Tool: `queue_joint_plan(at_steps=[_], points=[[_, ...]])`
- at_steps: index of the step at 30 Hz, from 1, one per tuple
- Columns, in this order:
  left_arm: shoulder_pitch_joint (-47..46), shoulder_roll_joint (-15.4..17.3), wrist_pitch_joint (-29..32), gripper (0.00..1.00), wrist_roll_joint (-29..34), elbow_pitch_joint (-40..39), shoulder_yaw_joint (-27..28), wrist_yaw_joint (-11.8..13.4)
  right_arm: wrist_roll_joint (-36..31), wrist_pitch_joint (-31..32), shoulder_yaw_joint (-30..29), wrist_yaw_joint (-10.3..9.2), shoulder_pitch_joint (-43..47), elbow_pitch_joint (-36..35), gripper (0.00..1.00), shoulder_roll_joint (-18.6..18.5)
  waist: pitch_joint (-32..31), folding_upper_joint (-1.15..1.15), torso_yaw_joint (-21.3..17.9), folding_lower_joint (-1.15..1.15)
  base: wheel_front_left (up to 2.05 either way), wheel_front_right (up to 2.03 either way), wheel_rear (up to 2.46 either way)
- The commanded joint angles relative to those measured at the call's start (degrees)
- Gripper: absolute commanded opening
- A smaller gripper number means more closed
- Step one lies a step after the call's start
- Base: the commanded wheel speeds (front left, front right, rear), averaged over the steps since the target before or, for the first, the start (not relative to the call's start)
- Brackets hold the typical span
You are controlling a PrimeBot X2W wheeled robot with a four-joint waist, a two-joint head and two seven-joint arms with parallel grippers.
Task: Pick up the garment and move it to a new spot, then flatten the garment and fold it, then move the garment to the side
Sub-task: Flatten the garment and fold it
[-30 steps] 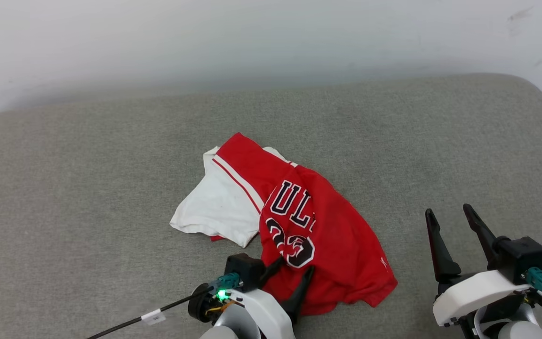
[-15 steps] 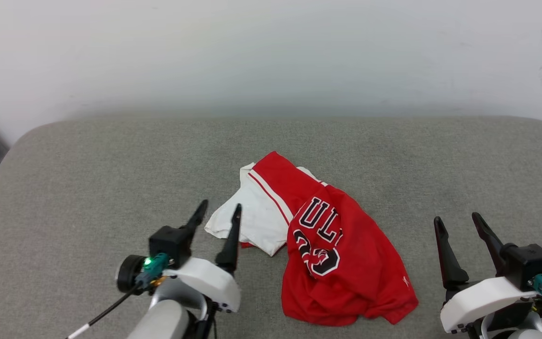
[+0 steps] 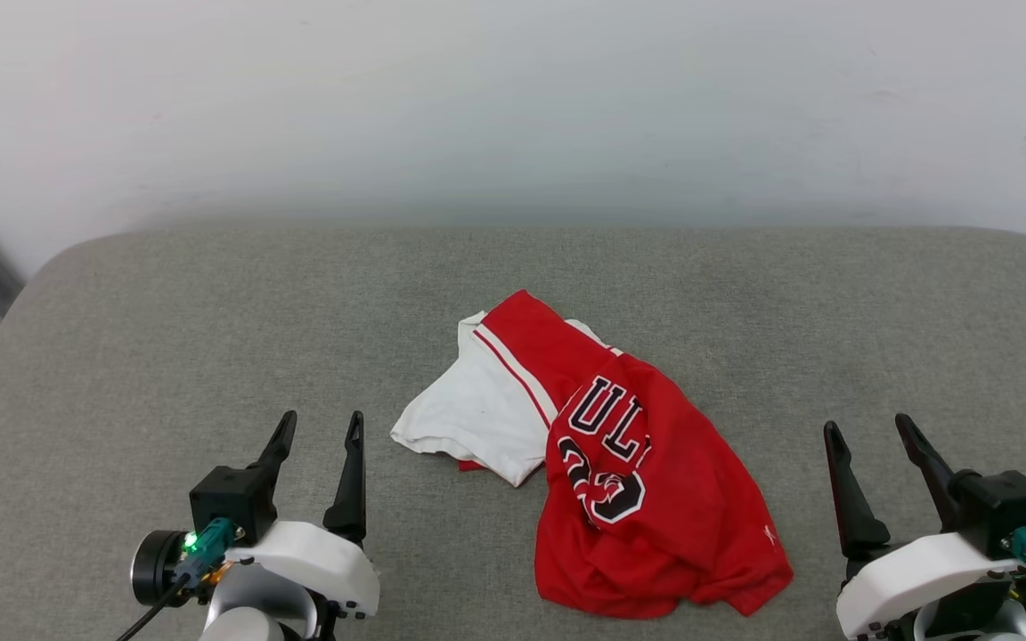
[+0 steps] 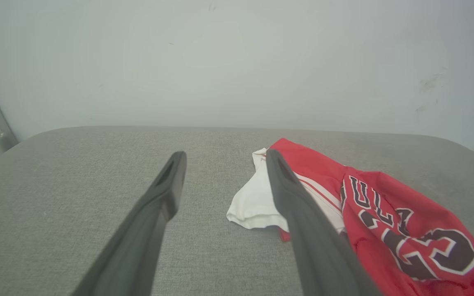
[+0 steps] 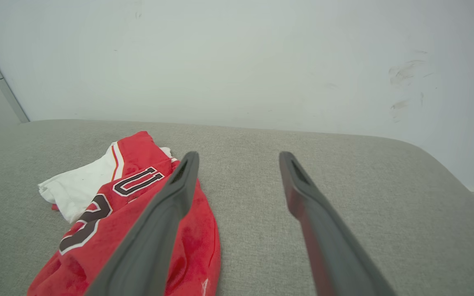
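Since 0.5 s ago our left gripper (image 3: 321,420) has pulled back left, away from the garment (image 3: 655,525). Head view: we see the garment crumpled mid-cushion (image 3: 166,338), btwn both grippers, touching neither; right gripper (image 3: 867,424) spread wide, empty. Left wrist view: left gripper (image 4: 224,154) wide, empty, garment (image 4: 257,201) at right. Right wrist view: right gripper (image 5: 239,155) wide, garment (image 5: 196,246) at left.

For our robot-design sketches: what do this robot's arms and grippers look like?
Both the left gripper and right gripper have two long, tapering black fingers on a black block, backed by a white shell with a teal connector. The left also shows a green light and a black cable.
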Motion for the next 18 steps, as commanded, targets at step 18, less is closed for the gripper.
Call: queue_joint_plan(at_steps=[18], points=[[-12.96, 4.41, 13.22, 1.0, -4.84, -0.07, 0.4, -5.61, 0.56, -0.12, 1.14, -0.04, -2.57, -0.94, 1.0, 0.05, 4.82, 0.0, -3.21, 0.0, 0.0, 0.0, 0.0]])
